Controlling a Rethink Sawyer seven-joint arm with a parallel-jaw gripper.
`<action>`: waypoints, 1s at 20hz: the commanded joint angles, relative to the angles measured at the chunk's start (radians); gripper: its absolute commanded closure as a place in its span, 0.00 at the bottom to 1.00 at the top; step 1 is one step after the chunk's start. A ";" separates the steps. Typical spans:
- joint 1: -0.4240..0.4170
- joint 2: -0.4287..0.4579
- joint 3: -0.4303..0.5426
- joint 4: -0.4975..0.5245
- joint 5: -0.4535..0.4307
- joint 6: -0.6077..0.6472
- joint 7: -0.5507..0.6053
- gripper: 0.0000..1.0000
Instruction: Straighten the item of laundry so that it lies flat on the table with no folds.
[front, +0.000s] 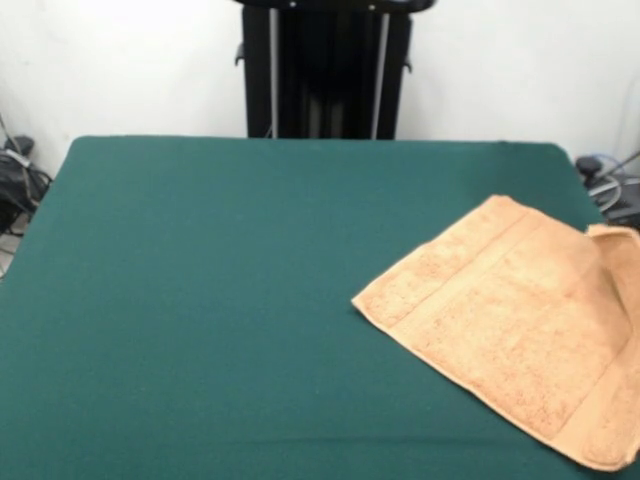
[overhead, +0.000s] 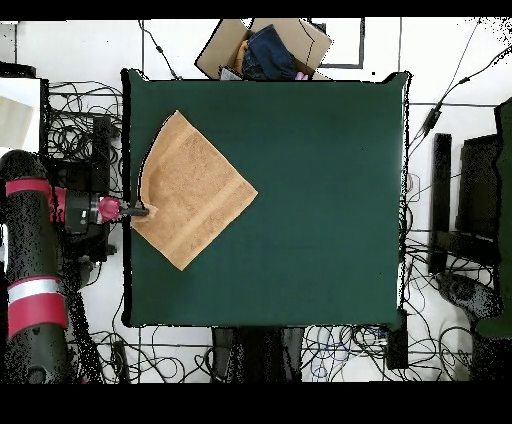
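Observation:
The peach-orange towel (front: 510, 320) lies on the dark green table (front: 200, 300) near its right edge in the front view, turned like a diamond. Its right corner (front: 615, 260) is folded over onto itself. In the overhead view the towel (overhead: 195, 190) lies by the table's (overhead: 320, 200) left edge, and its left side is a curved fold line. My gripper (overhead: 140, 211) shows only in the overhead view, at the table's left edge, right at the towel's lower left hem. The red and black arm (overhead: 35, 270) lies outside the table on the left.
A cardboard box (overhead: 265, 48) with dark clothes stands past the table's top edge in the overhead view. Cables lie on the floor round the table. The black pedestal (front: 325, 70) stands at the table's far side in the front view.

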 joint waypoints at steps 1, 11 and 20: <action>-0.004 -0.014 0.020 -0.004 0.075 0.088 0.265 0.00; 0.058 -0.086 0.066 0.085 0.075 0.088 0.264 0.00; 0.067 -0.195 0.157 0.245 0.058 -0.034 0.200 0.00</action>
